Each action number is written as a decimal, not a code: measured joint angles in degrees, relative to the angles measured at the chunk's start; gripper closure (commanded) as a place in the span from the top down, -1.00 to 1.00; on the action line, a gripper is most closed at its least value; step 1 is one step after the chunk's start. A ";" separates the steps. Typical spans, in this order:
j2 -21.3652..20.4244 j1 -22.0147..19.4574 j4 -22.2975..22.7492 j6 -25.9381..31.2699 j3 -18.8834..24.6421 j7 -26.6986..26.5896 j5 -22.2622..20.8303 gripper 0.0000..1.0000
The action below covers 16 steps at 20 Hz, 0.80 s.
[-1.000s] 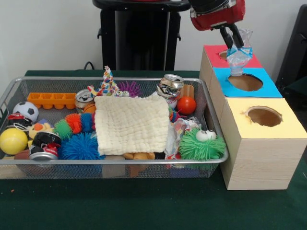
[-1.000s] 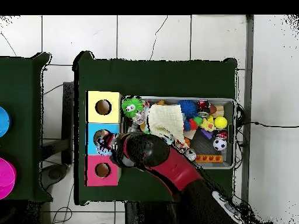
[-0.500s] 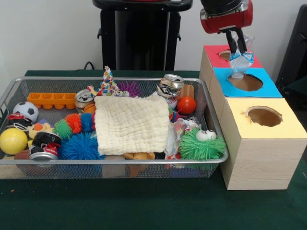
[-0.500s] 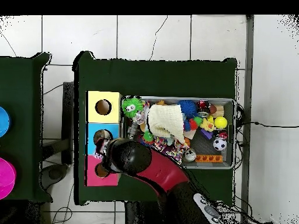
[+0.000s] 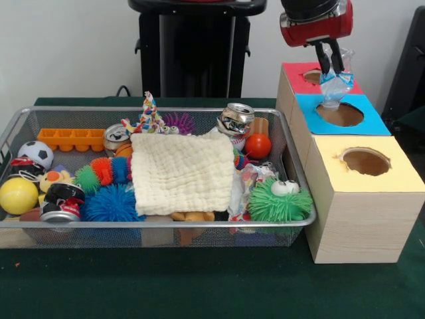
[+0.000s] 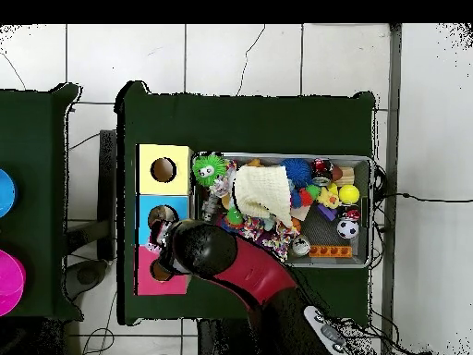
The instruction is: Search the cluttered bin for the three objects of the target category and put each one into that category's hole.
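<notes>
My gripper (image 5: 330, 65) is shut on a crumpled bluish-clear plastic bottle (image 5: 334, 85) and holds it in the air above the wooden boxes, over the edge between the red-faced hole (image 5: 312, 76) and the blue-faced hole (image 5: 339, 113). In the overhead view my arm's head (image 6: 199, 248) covers the gripper and part of the red hole (image 6: 159, 272). The wire mesh bin (image 5: 26, 114) lies to the left, full of toys; it also shows in the overhead view (image 6: 368, 211). No other clear bottle shows in the bin.
A cream cloth (image 5: 182, 171) covers the bin's middle. Around it lie a crushed can (image 5: 235, 119), a green fuzzy toy (image 5: 280, 199), an orange ball (image 5: 258, 145), a blue spiky ball (image 5: 111, 203), a yellow ball (image 5: 18, 195) and an orange tray (image 5: 71, 138). The yellow-faced hole (image 5: 365, 160) is nearest.
My gripper has carried the bottle away from above the blue hole, back toward the red hole, and lowered it slightly. The bin's contents have not moved.
</notes>
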 measured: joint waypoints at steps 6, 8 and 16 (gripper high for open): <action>0.85 -0.01 -0.07 0.00 -0.01 0.00 -0.01 -1.00; 1.05 -0.01 -0.12 -0.01 -0.01 0.00 0.01 -1.00; 2.17 0.02 -2.00 0.95 -0.01 0.00 0.00 -1.00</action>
